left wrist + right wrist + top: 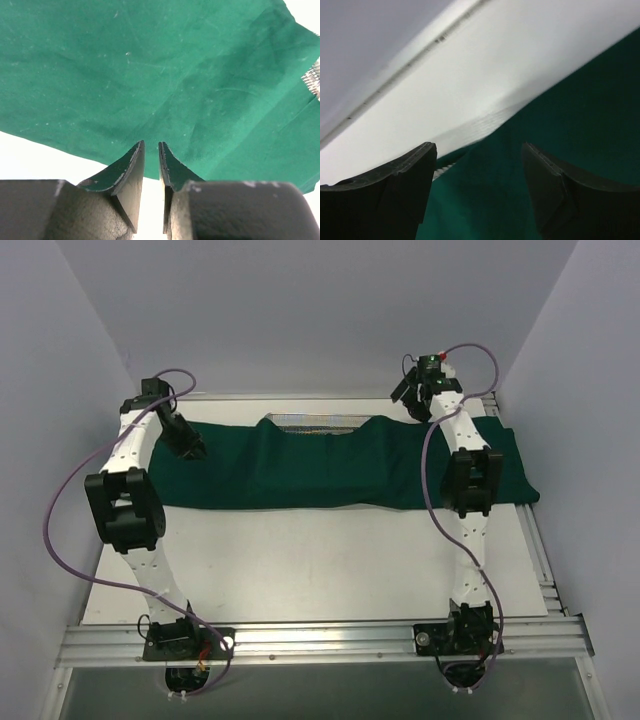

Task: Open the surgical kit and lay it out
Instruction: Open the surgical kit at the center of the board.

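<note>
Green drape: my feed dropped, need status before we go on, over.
Left gripper nearly shut, empty, over left end of drape. Right gripper open over far right edge. Drape covers mesh tray, one strip showing. Nothing in the way.

We see a white table (320, 560). A green cloth (330, 468) lies across its far part, covering a tray (316, 423).

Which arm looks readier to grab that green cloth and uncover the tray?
Probably right. The right end effector is open over the drape by the tray; the left end effector is nearly shut and must reopen.
</note>
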Motion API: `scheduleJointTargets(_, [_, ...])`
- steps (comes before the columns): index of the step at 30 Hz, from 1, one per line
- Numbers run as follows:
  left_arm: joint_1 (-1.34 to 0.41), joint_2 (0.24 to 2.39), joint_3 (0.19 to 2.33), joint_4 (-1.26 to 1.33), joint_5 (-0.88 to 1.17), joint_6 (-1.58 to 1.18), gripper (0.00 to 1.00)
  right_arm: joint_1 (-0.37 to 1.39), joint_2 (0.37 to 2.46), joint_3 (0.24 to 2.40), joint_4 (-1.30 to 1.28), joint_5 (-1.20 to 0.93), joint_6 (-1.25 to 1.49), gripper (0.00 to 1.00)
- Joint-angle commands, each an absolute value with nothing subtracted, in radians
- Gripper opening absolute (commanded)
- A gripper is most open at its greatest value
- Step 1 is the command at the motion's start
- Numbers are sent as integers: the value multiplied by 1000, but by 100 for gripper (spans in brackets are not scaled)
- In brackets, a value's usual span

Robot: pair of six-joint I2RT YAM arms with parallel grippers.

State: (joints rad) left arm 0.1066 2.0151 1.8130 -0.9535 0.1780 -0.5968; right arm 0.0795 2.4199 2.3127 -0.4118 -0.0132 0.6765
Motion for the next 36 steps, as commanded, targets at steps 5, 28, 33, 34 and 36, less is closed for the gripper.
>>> scheduleJointTargets(5, [110,2016,1766,-950,201,-591,27,94,2479,2359,-561,-49,788,71])
scheduleJointTargets(28, [110,2069,1790,-942,212,-580,27,110,2571,2347,-497,-34,925,70])
scheduleJointTargets(33, [110,2075,1793,-948,209,-578,27,107,2592,2349,-468,-41,937,70])
scheduleJointTargets(34, [110,2077,1790,-946,209,-578,27,106,2595,2350,-466,-44,946,70])
scheduleJointTargets(36, [110,2079,1789,-948,207,-580,27,106,2603,2356,-472,-49,950,67])
